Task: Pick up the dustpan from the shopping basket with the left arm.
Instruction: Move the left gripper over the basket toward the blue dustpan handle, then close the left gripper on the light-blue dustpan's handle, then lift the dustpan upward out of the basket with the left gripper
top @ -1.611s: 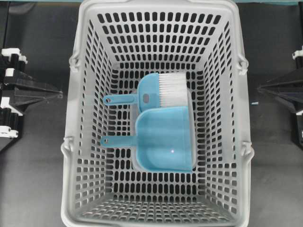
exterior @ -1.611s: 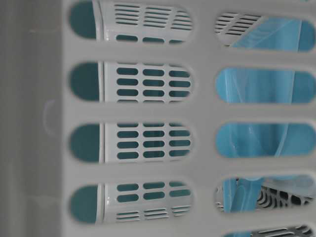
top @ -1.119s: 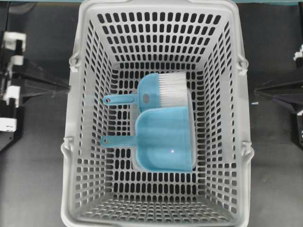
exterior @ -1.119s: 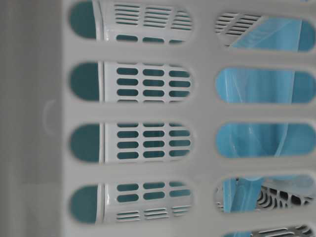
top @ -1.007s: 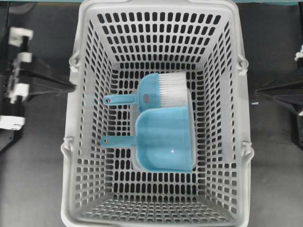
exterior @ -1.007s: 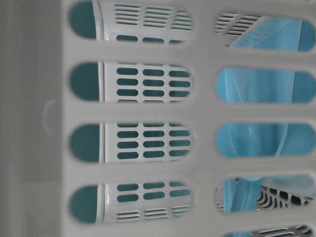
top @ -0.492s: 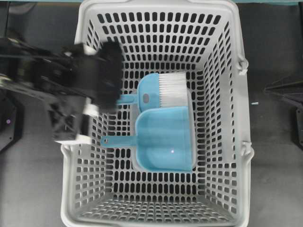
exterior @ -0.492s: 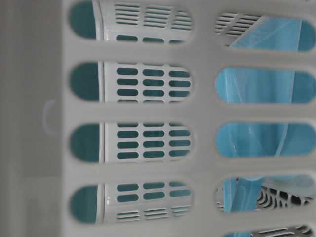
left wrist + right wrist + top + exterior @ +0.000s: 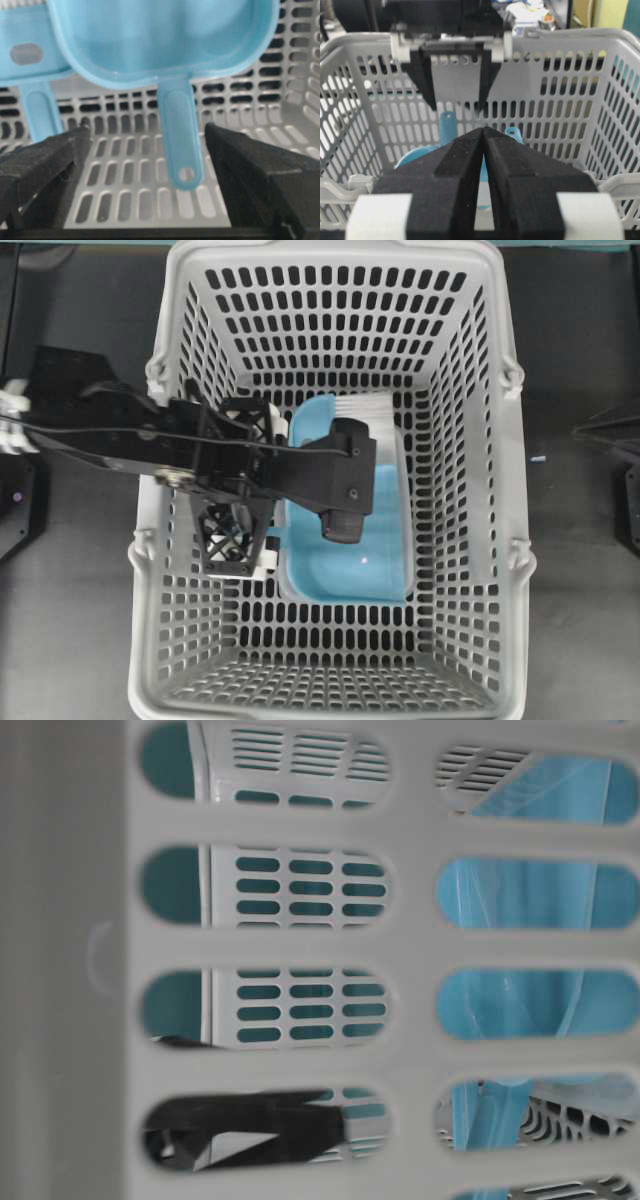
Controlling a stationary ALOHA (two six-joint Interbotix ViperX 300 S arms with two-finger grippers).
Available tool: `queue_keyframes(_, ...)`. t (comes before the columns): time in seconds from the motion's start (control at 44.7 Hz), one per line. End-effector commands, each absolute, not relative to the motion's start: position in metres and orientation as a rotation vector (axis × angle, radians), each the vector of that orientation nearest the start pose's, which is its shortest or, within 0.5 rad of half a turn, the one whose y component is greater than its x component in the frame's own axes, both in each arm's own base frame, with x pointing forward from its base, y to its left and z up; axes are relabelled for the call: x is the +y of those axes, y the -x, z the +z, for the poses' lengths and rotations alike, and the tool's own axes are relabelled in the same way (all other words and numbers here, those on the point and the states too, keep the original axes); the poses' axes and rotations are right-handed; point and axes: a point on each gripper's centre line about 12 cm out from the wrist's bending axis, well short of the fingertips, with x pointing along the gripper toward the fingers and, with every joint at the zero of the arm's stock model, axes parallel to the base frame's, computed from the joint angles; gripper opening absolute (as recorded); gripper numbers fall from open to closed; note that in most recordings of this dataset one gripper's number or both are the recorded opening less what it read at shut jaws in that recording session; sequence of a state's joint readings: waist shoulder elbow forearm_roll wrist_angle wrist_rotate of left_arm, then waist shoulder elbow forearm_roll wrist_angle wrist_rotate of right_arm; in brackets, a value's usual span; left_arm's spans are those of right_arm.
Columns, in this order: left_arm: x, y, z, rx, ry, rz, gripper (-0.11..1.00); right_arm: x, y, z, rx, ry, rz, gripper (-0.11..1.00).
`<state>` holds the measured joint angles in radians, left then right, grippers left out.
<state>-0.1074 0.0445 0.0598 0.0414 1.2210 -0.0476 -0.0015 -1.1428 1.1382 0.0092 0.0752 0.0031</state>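
The light blue dustpan point(image 9: 345, 565) lies on a clear plastic container in the grey shopping basket point(image 9: 150, 570), its thin handle point(image 9: 179, 145) pointing at the left wall. My left gripper point(image 9: 238, 508) is inside the basket, fingers pointing down. It is open and holds nothing. In the left wrist view point(image 9: 146, 131) its jaws stand wide either side of the dustpan handle, which lies nearer the right finger point(image 9: 250, 170) and apart from both. The right wrist view shows the left gripper point(image 9: 459, 105) over the handle ends. My right gripper point(image 9: 484, 129) is shut and empty outside the basket's right wall.
A blue hand brush with white bristles point(image 9: 360, 402) lies beside the dustpan, its handle point(image 9: 37, 112) by the left finger. The left arm point(image 9: 110, 435) crosses the basket's left rim. Slotted walls point(image 9: 560, 110) close in all sides. A black part shows through a low slot point(image 9: 250, 1120).
The left arm swung from outside the basket's left side over the rim and down inside; it now hides both handles from overhead. The right arm drew back slightly to the right.
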Motion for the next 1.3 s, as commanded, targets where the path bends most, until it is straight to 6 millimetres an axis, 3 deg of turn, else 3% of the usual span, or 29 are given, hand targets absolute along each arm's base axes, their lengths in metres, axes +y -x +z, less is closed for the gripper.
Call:
queue_keyframes(0.0, -0.043, -0.401, 0.272, 1.332, -0.082, -0.045, 0.9, 0.0, -0.169, 0.302, 0.057, -0.017, 0.0, 0.0)
queue_keyframes(0.336, -0.057, -0.402, 0.217, 1.446, -0.11, -0.064, 0.89, 0.0, -0.167, 0.3, 0.06, -0.018, 0.0, 0.0)
queue_keyframes(0.582, -0.053, -0.406, 0.203, 1.376, -0.081, -0.05, 0.86, 0.0, -0.167, 0.297, 0.066, -0.02, 0.0, 0.0)
queue_keyframes(0.671, -0.051, -0.403, 0.204, 1.366, -0.05, -0.025, 0.76, 0.0, -0.167, 0.296, 0.067, -0.018, 0.0, 0.0)
queue_keyframes(0.85, -0.047, -0.399, 0.225, 1.311, -0.03, -0.015, 0.27, 0.0, -0.167, 0.294, 0.072, -0.018, 0.0, 0.0)
queue_keyframes(0.962, -0.042, -0.397, 0.242, 1.276, -0.018, -0.007, 0.28, 0.0, -0.166, 0.294, 0.072, -0.018, 0.0, 0.0)
queue_keyframes(1.275, -0.03, -0.396, 0.33, 1.04, 0.02, 0.005, 0.28, 0.0, -0.166, 0.291, 0.078, -0.021, 0.0, 0.0)
